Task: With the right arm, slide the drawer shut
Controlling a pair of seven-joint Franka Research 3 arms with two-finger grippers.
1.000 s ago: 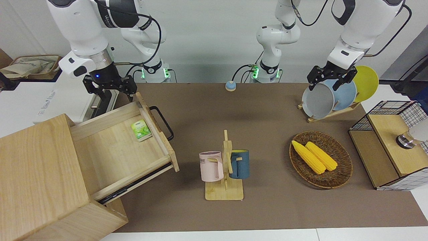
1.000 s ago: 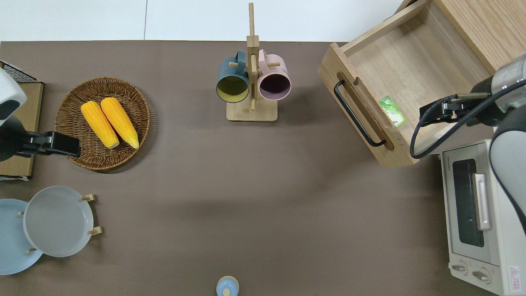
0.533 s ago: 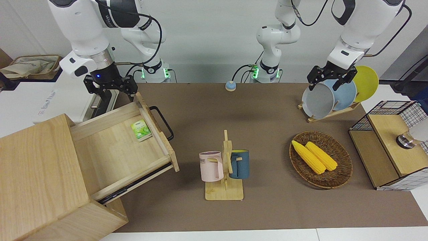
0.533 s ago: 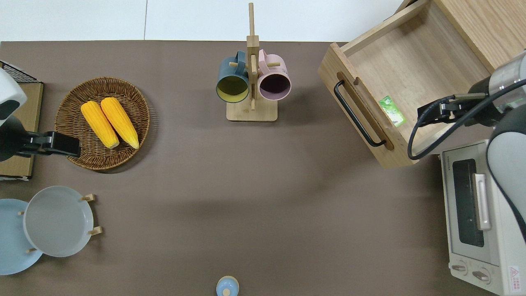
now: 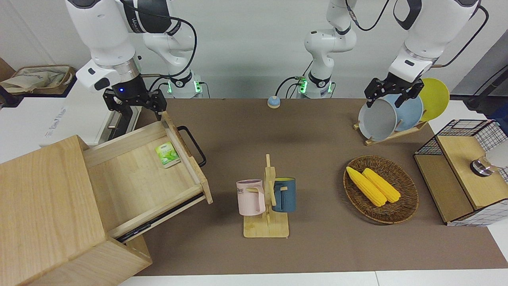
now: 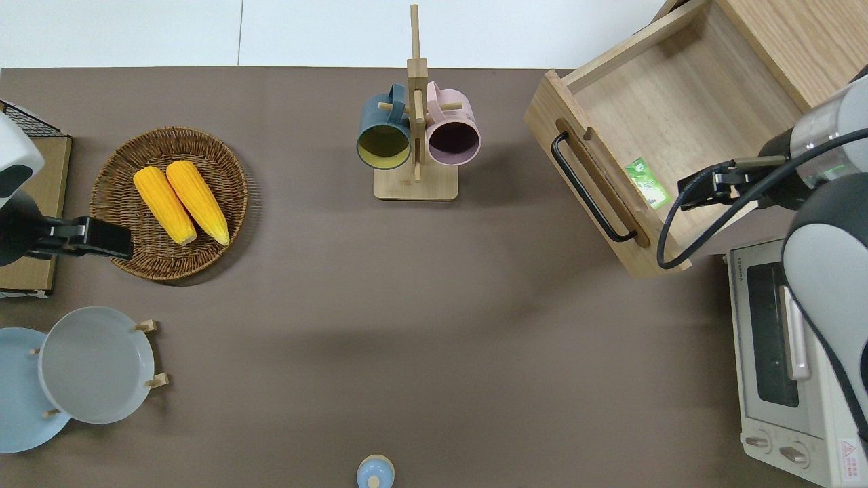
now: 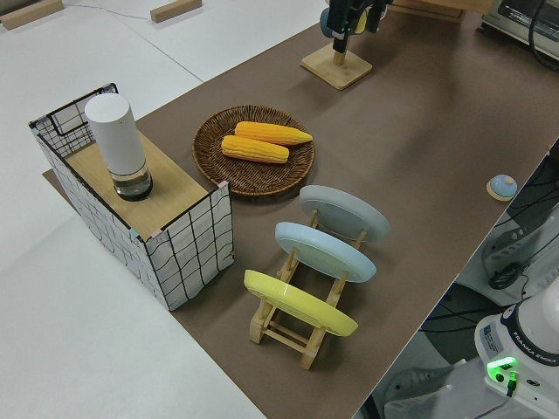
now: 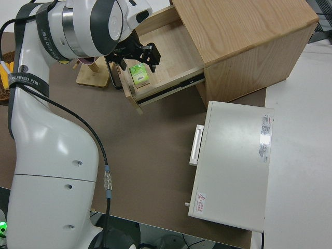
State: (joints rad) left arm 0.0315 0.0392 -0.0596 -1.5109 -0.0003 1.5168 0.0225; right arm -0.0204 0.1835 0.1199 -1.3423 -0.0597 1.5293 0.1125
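A: Where does the drawer [image 5: 147, 174] stand?

B: It hangs wide open out of the wooden cabinet [image 5: 51, 214], which fills the desk [image 5: 317, 131] corner at the right arm's end, on the edge farthest from the robots. Its front panel carries a black U-shaped handle [image 5: 193, 145] that faces the middle of the desk. A small green packet [image 5: 167, 154] lies on the drawer floor, just beside the front panel.

A: And the right gripper [image 5: 135, 104]?

B: It hovers over the drawer's corner nearest the robots, close to the packet, blue wrist light showing. The jaws stand apart and hold nothing; they are clear of the handle.

A: The left gripper [image 5: 393, 90]?

B: Parked. Its jaws are apart.

A: What else is on the desk?

B: A white toaster oven [image 6: 790, 359] sits at the right arm's edge, nearer the robots than the cabinet. Mid-desk, a wooden mug tree [image 5: 268, 202] holds a pink mug [image 5: 251, 197] and a dark blue mug [image 5: 284, 194]. Toward the left arm's end, a wicker basket [image 5: 405, 210] holds two corn cobs [image 5: 373, 185], a wooden rack carries a grey plate [image 5: 377, 119], a blue one and a yellow one, and a wire-mesh box [image 5: 464, 174] occupies the end edge
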